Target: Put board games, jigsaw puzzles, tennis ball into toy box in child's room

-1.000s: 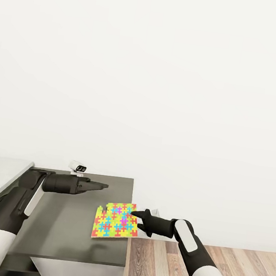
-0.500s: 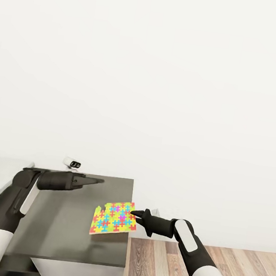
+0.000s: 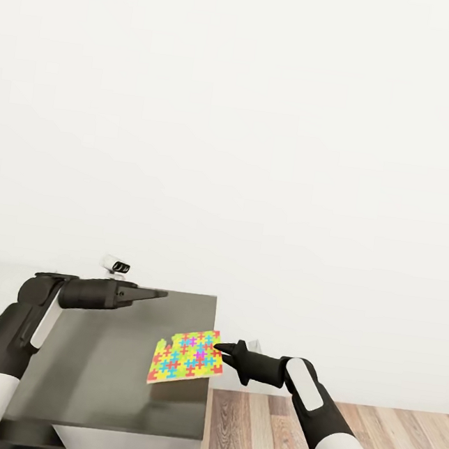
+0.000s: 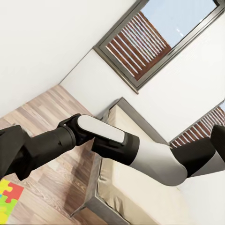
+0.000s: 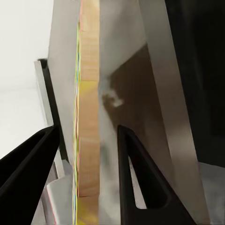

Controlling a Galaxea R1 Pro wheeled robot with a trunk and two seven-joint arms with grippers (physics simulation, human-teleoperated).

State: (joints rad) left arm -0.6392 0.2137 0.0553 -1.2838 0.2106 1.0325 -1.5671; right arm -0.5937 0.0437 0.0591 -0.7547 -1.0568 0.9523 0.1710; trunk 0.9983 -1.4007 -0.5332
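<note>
One jigsaw puzzle [image 3: 187, 357], pinched at its edge by the right gripper [image 3: 220, 349] above the corner of a dark grey surface [image 3: 106, 385].

The puzzle is tilted, its near-left corner lowest, hanging over the dark surface's right edge; whether that corner touches the surface cannot be told. In the right wrist view the puzzle [image 5: 88, 117] shows edge-on between the two black fingers [image 5: 138, 178], which stand a little apart on either side of it, grasping it. The left gripper [image 3: 160, 294] reaches out level over the far part of the dark surface, well apart from the puzzle, its fingers spread wide open with nothing between them. Left wrist view: the right arm [image 4: 108, 145], a corner of the puzzle [image 4: 8, 199], wood floor [image 4: 51, 122], the bed [image 4: 140, 192], a dark-framed window [image 4: 150, 37]. Plain white wall [image 3: 261, 152] behind.
</note>
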